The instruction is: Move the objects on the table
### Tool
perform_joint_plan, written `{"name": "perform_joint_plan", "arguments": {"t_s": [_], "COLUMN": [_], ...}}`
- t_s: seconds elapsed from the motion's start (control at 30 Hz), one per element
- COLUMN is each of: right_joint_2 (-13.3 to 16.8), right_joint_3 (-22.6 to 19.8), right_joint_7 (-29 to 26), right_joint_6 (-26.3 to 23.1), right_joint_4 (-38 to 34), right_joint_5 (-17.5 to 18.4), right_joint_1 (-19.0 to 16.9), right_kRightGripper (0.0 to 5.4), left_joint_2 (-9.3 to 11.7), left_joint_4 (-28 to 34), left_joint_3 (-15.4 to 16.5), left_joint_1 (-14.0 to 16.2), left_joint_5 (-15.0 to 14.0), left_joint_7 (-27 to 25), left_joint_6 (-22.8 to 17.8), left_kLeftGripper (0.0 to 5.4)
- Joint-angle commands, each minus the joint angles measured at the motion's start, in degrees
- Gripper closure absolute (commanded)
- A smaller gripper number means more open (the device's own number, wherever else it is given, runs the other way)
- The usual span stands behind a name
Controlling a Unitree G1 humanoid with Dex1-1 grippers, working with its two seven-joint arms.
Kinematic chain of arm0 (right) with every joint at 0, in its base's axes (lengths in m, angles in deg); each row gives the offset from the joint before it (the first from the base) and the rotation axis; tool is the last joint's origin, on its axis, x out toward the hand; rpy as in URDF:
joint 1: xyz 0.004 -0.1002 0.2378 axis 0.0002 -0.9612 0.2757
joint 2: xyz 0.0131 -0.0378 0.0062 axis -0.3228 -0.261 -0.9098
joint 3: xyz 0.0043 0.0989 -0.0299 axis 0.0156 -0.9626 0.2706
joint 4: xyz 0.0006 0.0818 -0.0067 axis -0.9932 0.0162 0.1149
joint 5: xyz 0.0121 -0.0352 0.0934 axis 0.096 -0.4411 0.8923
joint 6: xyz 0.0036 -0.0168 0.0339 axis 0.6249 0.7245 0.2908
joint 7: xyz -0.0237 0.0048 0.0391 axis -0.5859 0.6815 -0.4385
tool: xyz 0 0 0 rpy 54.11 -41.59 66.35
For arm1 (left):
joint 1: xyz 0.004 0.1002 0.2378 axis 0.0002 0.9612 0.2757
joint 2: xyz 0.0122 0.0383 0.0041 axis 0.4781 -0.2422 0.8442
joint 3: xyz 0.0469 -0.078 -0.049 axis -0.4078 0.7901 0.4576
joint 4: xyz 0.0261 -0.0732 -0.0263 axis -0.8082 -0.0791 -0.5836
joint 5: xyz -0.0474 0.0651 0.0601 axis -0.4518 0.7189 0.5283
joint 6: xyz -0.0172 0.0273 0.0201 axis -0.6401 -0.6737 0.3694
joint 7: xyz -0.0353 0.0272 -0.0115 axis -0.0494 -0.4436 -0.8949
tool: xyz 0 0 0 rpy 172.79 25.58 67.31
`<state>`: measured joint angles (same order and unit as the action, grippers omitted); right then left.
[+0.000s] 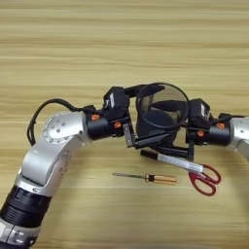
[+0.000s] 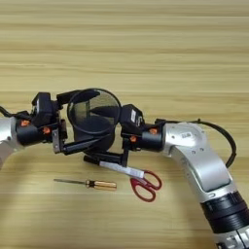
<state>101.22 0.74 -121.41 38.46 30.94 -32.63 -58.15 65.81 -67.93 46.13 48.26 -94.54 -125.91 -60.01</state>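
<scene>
left tool point(image 1: 138, 131) pinching pen cup point(image 1: 162, 114) at its left wall, frame centre, probably to steady it | right tool point(image 1: 181, 133) at cup's right side, fingers: cannot tell | marker point(image 1: 172, 160), scissors point(image 1: 204, 177), screwdriver point(image 1: 146, 177) lie just below on bench point(image 1: 121, 44)

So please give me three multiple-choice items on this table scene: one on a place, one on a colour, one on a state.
1. Where does the screwdriver lie?
A. inside the mesh cup
B. on the table, nearer the robot than the cup
C. under the scissors

2. What colour are the scissors' handles?
A. red
B. blue
C. green

3. How is the mesh cup placed?
A. lying flat on its side
B. upside down
C. between both pincers, mouth tipped toward the camera

Answers: 1 B, it lies alone on bare wood; 2 A, red loops show; 3 C, the left pincer and right pincer flank it.
</scene>
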Motion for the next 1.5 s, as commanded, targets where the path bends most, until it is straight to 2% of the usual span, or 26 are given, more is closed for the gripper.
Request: {"name": "perform_joint_plan", "arguments": {"t_s": [0.03,0.33,0.37,0.53,0.77,0.9,1.27,1.37,1.5], "right_joint_2": [-0.5,-0.8,-0.7,-0.5,-0.4,0.3,3.6,5.0,5.5], "right_joint_3": [-1.1,-1.5,-1.6,-2.6,-4.1,-6.9,-13.3,-14.5,-15.3], "right_joint_7": [1.0,1.2,1.2,1.3,1.5,2.1,1.5,1.0,1.4], "right_joint_6": [0.4,0.3,0.3,0.5,1.1,1.4,3.6,4.6,6.9], "right_joint_4": [-0.4,-0.8,-0.8,-0.4,-0.1,0.0,2.7,5.0,9.3], "right_joint_5": [0.2,0.5,0.5,0.8,1.1,2.0,1.8,1.2,-0.5], "right_joint_1": [1.2,1.1,1.0,0.8,0.4,0.0,-5.4,-7.8,-9.2], "right_kRightGripper": [0.68,0.68,0.68,0.68,0.68,0.68,0.68,0.68,0.68], "left_joint_2": [-0.1,0.0,0.1,0.5,0.9,1.0,0.6,0.6,0.6], "left_joint_4": [-0.2,-0.9,-0.9,-0.7,-0.7,-0.9,-1.9,-1.9,-1.9], "left_joint_3": [-0.8,-0.9,-0.9,-0.4,0.6,1.4,4.0,4.4,4.8], "left_joint_1": [-0.6,-0.4,-0.4,-0.2,-0.1,0.2,0.0,-0.2,-0.5], "left_joint_5": [0.6,1.5,1.7,1.4,0.9,1.2,0.7,0.7,0.6], "left_joint_7": [-0.2,0.0,0.0,-0.1,-0.1,0.4,2.4,2.7,2.8], "left_joint_6": [0.3,1.8,2.0,2.3,2.5,2.8,4.4,4.5,4.6], "left_kLeftGripper": [0.73,0.73,0.44,0.00,0.00,0.00,0.00,0.00,0.00]}}
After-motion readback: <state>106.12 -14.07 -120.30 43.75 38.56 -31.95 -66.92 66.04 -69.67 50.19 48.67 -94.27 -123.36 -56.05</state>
